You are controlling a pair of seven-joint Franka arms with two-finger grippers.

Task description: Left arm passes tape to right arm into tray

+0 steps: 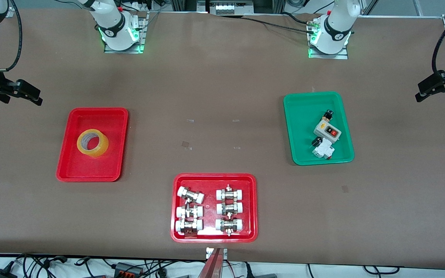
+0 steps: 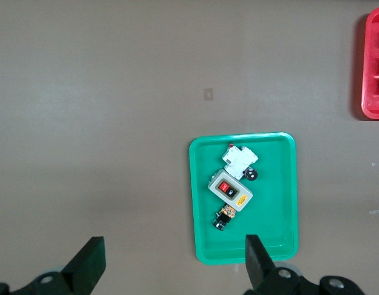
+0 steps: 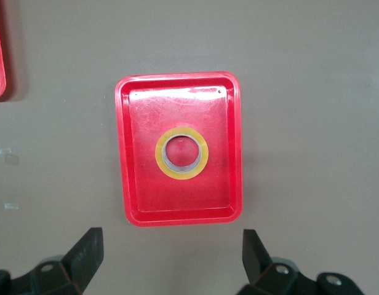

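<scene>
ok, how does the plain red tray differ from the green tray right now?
The plain red tray holds only the tape, lying flat; the green tray holds several small electrical parts. Red sits toward the right arm's end of the table, green toward the left arm's. Both are rectangular with rounded corners and raised rims, resting flat on the table.

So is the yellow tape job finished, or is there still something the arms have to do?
It looks finished. The tape lies flat in the plain red tray, toward the right arm's end of the table. Nothing is in hand: the right pincer is open over the bare table beside that tray, and the left pincer is open by the green tray. Both arms wait; nothing seems left.
</scene>
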